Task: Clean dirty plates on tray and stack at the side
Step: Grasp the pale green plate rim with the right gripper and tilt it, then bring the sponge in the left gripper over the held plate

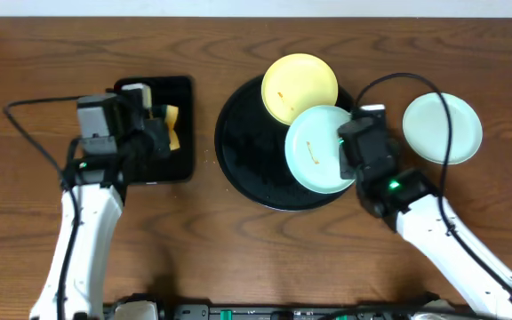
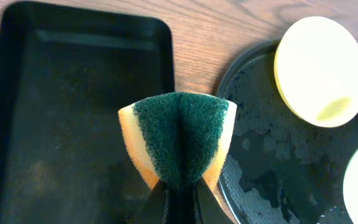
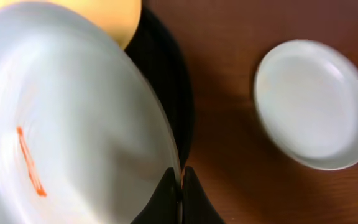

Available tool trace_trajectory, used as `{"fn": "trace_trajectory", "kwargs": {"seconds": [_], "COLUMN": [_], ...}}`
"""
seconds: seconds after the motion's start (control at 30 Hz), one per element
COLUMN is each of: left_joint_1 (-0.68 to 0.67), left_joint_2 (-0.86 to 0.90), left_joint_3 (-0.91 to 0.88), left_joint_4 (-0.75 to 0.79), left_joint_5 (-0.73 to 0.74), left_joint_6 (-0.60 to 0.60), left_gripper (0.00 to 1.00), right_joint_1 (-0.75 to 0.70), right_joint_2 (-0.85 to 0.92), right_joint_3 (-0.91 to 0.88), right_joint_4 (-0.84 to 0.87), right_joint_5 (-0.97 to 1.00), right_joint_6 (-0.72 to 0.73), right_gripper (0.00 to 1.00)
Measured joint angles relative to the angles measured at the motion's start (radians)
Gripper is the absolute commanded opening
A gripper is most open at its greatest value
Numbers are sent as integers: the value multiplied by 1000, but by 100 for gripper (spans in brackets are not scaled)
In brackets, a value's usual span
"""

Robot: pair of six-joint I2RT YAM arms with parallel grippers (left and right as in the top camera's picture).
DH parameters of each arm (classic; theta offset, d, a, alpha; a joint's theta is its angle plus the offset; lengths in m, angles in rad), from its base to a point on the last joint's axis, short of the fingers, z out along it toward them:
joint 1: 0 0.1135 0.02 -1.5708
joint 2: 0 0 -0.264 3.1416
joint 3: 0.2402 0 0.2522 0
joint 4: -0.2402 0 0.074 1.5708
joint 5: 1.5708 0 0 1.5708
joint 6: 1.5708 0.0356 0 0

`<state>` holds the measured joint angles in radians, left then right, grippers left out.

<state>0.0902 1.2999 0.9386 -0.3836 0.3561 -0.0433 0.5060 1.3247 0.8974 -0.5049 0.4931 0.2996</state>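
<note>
Left side: my left pincer (image 2: 179, 194) is clamped on a sponge (image 2: 179, 137), folded so the coarse green scouring face bulges outward with soft orange-yellow foam at both flanks. It hangs over the right edge of the rectangular tray (image 2: 73, 93), which is matte black with rounded corners.

Centre: the round tray (image 1: 247, 160) is glossy black with a low rim, and its floor looks wet or streaked in the left wrist view. The yellow plate (image 1: 300, 87) sits at its far edge; it is smooth plastic with a small orange mark, so I judge it unwashed.

Right of centre: my right pincer (image 3: 180, 182) is closed narrow on the rim of a mint plate (image 1: 318, 149), which appears tilted up over the tray's right side. An orange smear (image 3: 30, 163) runs across its face.

Far right: a second mint plate (image 1: 442, 127) lies flat on the wooden surface (image 1: 238, 258), well apart from the tray, with no marks visible.

Progress, as I judge it: one plate cleaned and set aside. Two are left to scrub, and no stack is built yet.
</note>
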Motion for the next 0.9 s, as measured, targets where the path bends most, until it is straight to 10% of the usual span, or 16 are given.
{"fn": "trace_trajectory", "kwargs": {"seconds": [0.33, 0.9], "left_joint_1": [-34, -442], "left_joint_2": [70, 13], "left_joint_3": [0, 1], "left_joint_4": [56, 182], "left_joint_5": [-4, -65], "left_joint_6": [0, -152], "left_gripper": [7, 7], "right_joint_1": [108, -241], "right_joint_2": [0, 53], "right_joint_3": [-3, -162], "right_joint_4": [1, 45], "right_joint_5": [218, -481], "right_joint_6": [93, 220], "right_gripper": [1, 1]}}
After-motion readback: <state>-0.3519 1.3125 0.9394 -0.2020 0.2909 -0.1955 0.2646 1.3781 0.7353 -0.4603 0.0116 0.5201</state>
